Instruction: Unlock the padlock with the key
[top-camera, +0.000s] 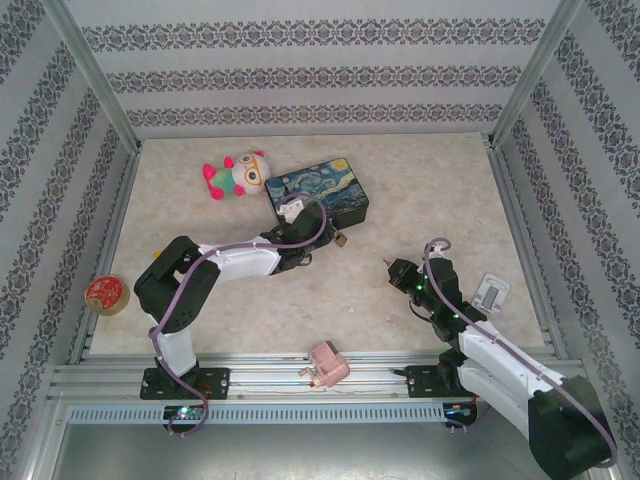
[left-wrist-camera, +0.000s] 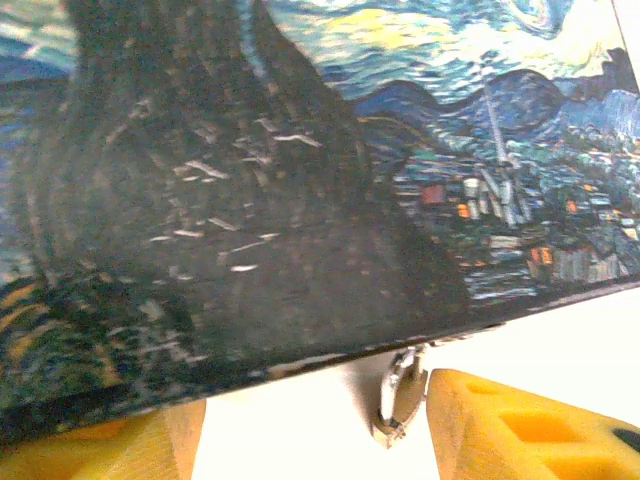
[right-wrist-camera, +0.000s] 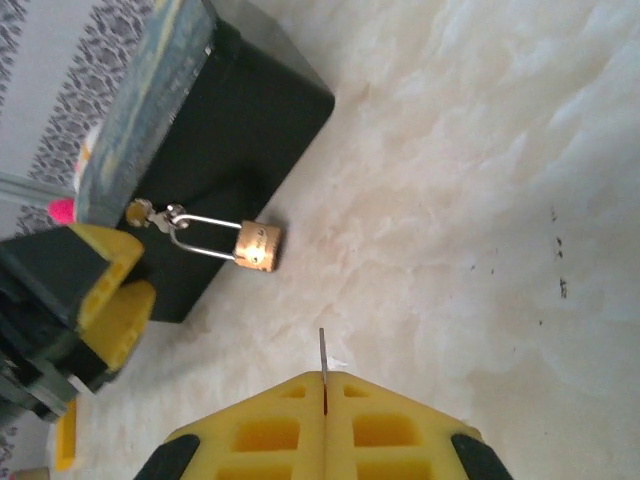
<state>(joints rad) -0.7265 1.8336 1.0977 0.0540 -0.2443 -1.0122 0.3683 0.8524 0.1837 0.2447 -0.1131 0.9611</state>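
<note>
The right gripper (right-wrist-camera: 325, 392) pinches the key (right-wrist-camera: 322, 352) while the left gripper (left-wrist-camera: 310, 440) gapes around the painted tin box's (left-wrist-camera: 300, 150) hanging padlock (left-wrist-camera: 398, 395); next, I judge, steady the padlock and align the key.

The left arm (top-camera: 238, 262) and right arm (top-camera: 490, 350) are black and white, each with a purple cable (top-camera: 312, 232), and their fingers (right-wrist-camera: 268, 436) are yellow blocks with square holes.

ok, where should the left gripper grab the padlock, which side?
Probably the padlock by its body, pinched across its sides from above. It lies on the table, shackle stretched out from the box, so the far end is free for the key.
</note>
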